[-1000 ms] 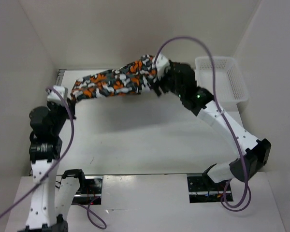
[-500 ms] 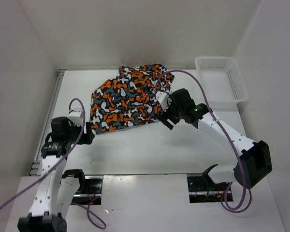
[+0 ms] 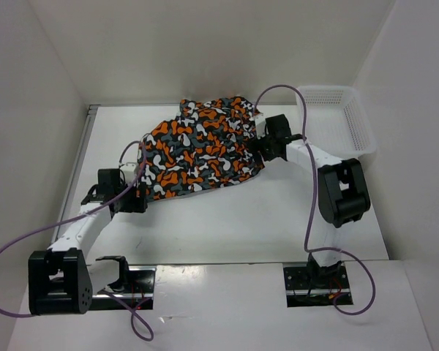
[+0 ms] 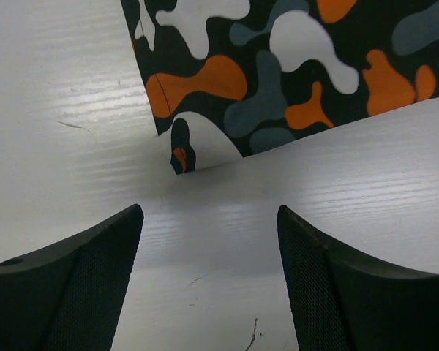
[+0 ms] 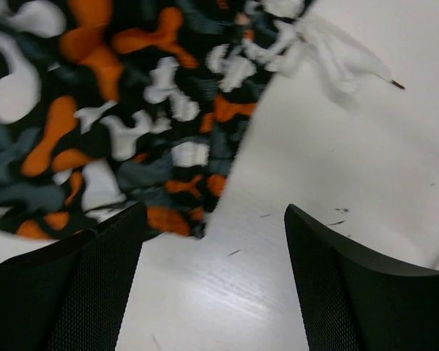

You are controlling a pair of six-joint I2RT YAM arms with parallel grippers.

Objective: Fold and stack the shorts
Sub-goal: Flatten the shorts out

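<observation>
And the cloth is down! A second ago the shorts hung stretched in the air between the two arms; now the left has let go and both have dropped low to the table point(image 3: 227, 219).

On the left, the left gripper point(image 4: 208, 219) stands wide and empty, with bare tabletop between its fingers point(image 4: 88, 278). It sits just short of the near-left corner of the shorts point(image 4: 278, 66), not touching. That corner has a small lip turned up.

Centre stage, the shorts point(image 3: 197, 153) lie spread across the back middle of the table. I'd call the laying-out done and no fold started yet.

On the right, the right gripper point(image 5: 212, 219) is also spread wide, holding nothing, poised just off the garment's right edge point(image 5: 95, 95). Further right, the white basket point(image 3: 344, 124) sits near the garment.

Now the doubtful bits. From overhead the far edge looks bunched, and I can't tell waistband from leg openings there. A blurred white strand point(image 5: 336, 55) trails off the fabric in the right wrist view, possibly a drawstring. Overhead, both sets of fingers are mostly lost under their own wrists.
</observation>
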